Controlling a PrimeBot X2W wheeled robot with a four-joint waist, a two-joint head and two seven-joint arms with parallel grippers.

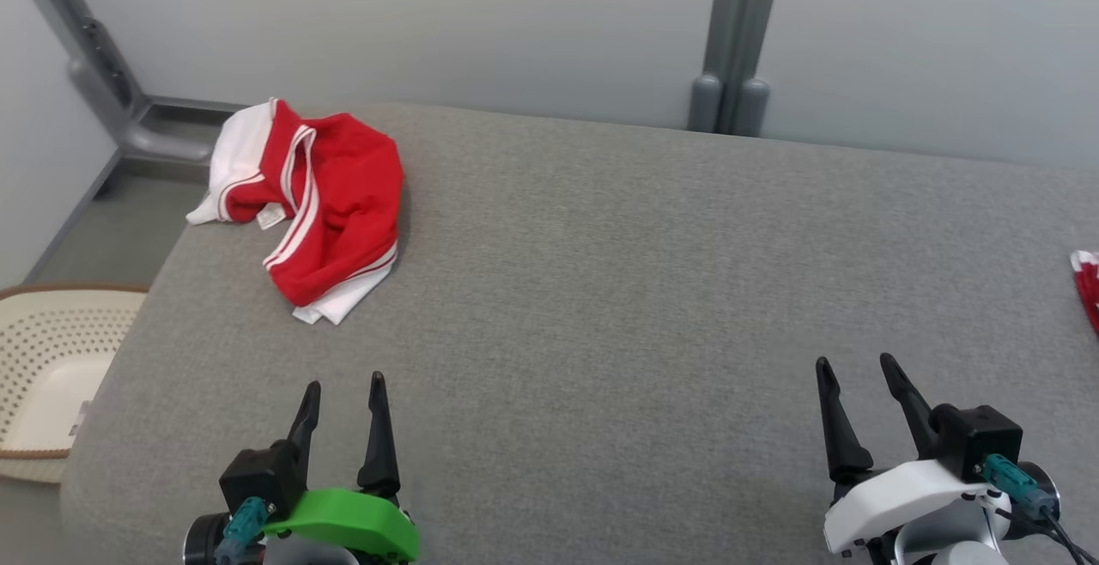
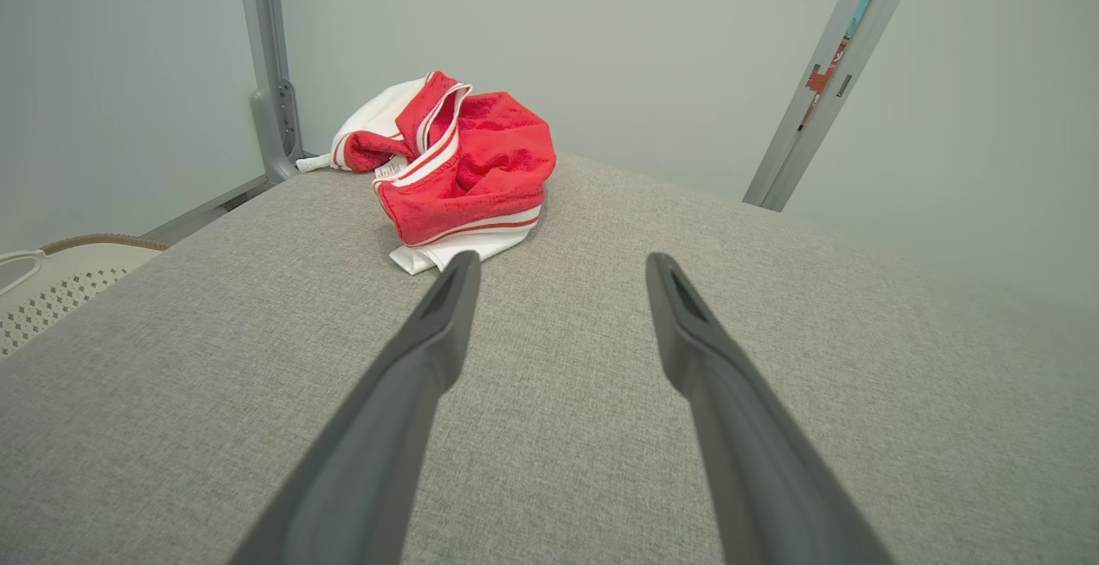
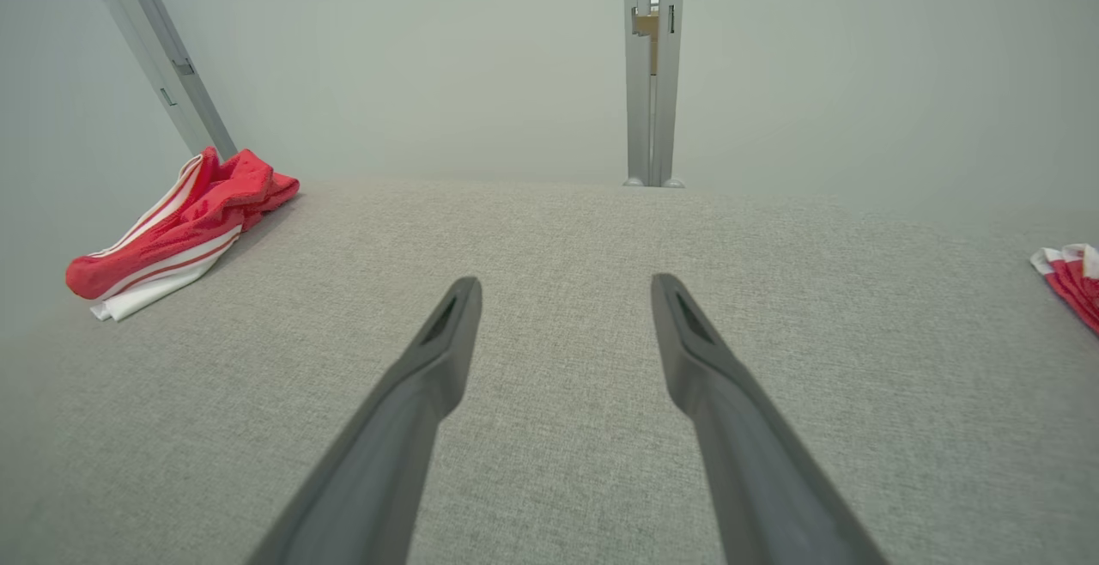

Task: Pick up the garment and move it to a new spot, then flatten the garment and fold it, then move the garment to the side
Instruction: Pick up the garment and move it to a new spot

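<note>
Both grippers low at the near edge of the grey table, jaws spread wide, nothing in either. My left gripper is the nearer one to the garment, which is red with white stripes, bunched in a heap at the far left corner, well apart from me. My right gripper is farther off.

Plan: reach with the left and come down on the raised red fold, not the thin white hem. Pinch deep. Lift clear before carrying it to the bare middle. Mind the basket just off the left side.
</note>
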